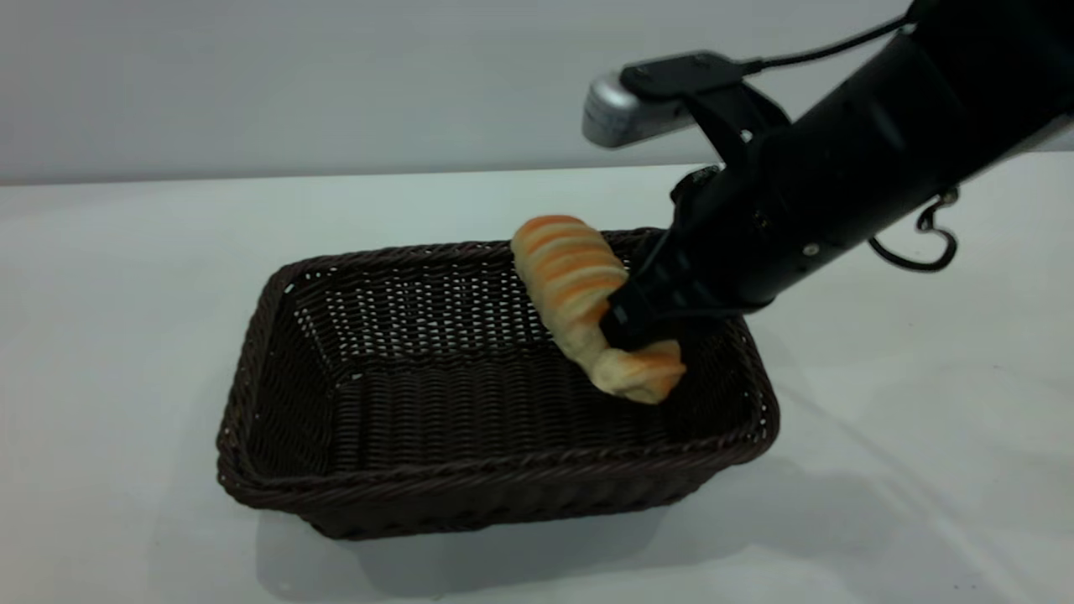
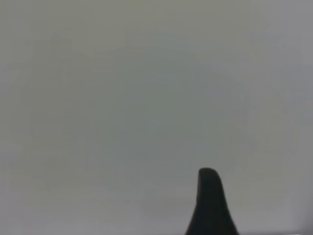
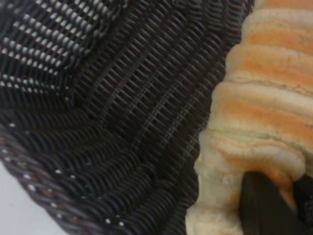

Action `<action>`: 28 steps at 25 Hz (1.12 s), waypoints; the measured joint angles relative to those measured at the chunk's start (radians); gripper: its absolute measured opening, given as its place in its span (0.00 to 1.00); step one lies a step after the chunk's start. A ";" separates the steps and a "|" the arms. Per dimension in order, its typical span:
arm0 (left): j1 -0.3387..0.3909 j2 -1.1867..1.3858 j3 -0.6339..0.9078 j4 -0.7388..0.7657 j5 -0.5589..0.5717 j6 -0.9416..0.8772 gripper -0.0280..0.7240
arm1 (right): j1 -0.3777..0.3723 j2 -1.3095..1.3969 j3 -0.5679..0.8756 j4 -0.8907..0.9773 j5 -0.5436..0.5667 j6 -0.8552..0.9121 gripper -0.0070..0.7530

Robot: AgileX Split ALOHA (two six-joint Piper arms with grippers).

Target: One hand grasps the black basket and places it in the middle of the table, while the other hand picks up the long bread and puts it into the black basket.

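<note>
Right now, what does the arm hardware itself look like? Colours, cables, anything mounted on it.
The right arm is matte black and tubular, tapering to a black end effector. A silver-grey wrist camera sits on a black bracket, with a black cable running back. Another black cable loops below. The left end effector shows only one black rounded fingertip.

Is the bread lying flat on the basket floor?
No, the right gripper holds the bread tilted above the basket floor.
</note>
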 joint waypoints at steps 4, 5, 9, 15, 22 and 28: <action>0.000 0.000 0.000 0.000 0.000 0.003 0.81 | 0.000 0.010 0.000 0.067 0.012 -0.075 0.12; 0.000 0.000 0.000 0.000 0.000 0.003 0.81 | 0.000 0.010 -0.001 0.075 0.020 -0.089 0.16; 0.000 0.000 0.000 0.000 0.000 0.003 0.81 | 0.000 0.010 -0.003 0.085 0.039 -0.105 0.46; 0.000 0.000 0.000 0.000 0.000 0.046 0.81 | 0.000 -0.051 -0.014 0.056 0.008 -0.105 0.67; 0.000 0.000 0.000 0.000 0.083 0.159 0.81 | 0.000 -0.449 -0.030 -0.268 -0.012 0.179 0.57; 0.000 0.000 -0.072 0.000 0.330 0.270 0.81 | 0.000 -0.749 -0.030 -0.911 0.259 0.819 0.51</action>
